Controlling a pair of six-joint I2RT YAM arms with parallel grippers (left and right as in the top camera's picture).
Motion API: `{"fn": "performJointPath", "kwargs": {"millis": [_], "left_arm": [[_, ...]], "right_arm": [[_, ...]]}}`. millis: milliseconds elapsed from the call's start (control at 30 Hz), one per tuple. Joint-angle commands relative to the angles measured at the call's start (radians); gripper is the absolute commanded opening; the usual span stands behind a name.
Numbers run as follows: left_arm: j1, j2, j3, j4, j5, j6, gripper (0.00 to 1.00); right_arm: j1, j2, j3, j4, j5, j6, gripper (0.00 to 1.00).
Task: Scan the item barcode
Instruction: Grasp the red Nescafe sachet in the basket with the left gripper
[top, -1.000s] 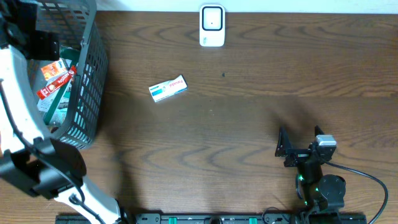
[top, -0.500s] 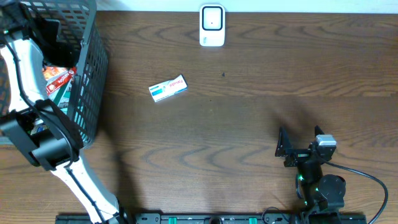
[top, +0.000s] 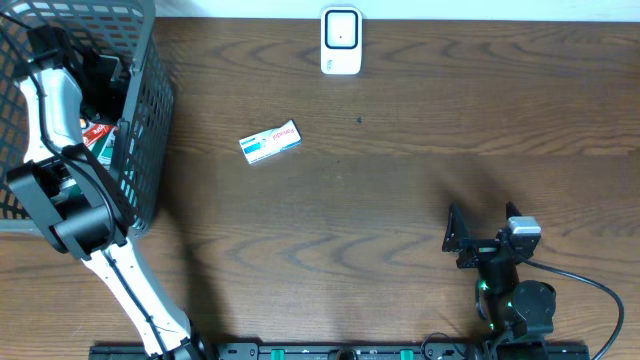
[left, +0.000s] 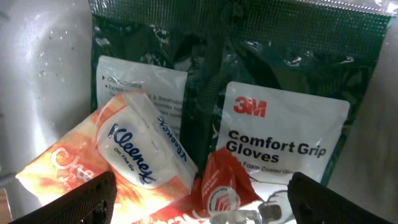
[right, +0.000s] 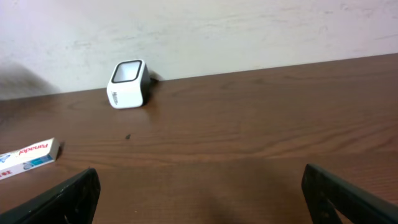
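**Left hand now deeper in the basket, all else unmoved**

The left arm has moved down since a second ago. Its elbow, then beside the basket (top: 140, 120), now stands above the basket's near edge, and the forearm reaches toward the far wall. The left hand (left: 202, 199) hangs inside the basket with its fingers spread wide and nothing gripped. Below it lie a Kleenex pack (left: 134, 155), a red packet (left: 224, 186) and a green 3M Comfort Grip Gloves pack (left: 280, 137), all still in the basket. In the overhead view the arm now covers more of them than before.

Right of the basket and apart from it, the small white box (top: 271, 142) lies flat on the table (top: 400, 200), where it was. Further right of the basket, at the table's far edge, the scanner (top: 341, 40) stands unmoved. Well to the right of the basket, at the near edge, the right hand (right: 202, 196) has kept its place. Its fingers are wide apart and empty.
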Motion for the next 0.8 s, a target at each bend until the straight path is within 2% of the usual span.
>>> {"fn": "performJointPath", "kwargs": {"millis": [0, 100, 200, 300, 400, 600, 667, 767], "left_arm": [[0.0, 0.004, -0.013, 0.017, 0.058, 0.038, 0.88], [0.001, 0.005, -0.013, 0.032, 0.09, 0.037, 0.88], [0.001, 0.018, -0.013, 0.031, 0.092, 0.037, 0.77], [0.001, 0.048, -0.013, 0.026, 0.091, 0.036, 0.7], [0.001, 0.073, -0.014, 0.022, 0.092, 0.025, 0.52], [0.001, 0.074, -0.014, 0.009, 0.087, 0.006, 0.28], [0.001, 0.074, -0.014, 0.005, 0.087, -0.013, 0.12], [0.001, 0.074, -0.014, -0.017, 0.087, -0.017, 0.07]], "right_arm": [[-0.005, -0.002, -0.001, -0.004, -0.004, 0.01, 0.99], [-0.005, -0.002, -0.001, -0.004, -0.004, 0.01, 0.99], [-0.005, -0.002, -0.001, -0.004, -0.004, 0.01, 0.99], [-0.005, -0.002, -0.001, -0.004, -0.004, 0.01, 0.99], [-0.005, -0.002, -0.001, -0.004, -0.004, 0.01, 0.99], [-0.005, -0.002, -0.001, -0.004, -0.004, 0.01, 0.99], [-0.005, -0.002, -0.001, -0.004, -0.004, 0.01, 0.99], [-0.005, -0.002, -0.001, -0.004, -0.004, 0.01, 0.99]]}}
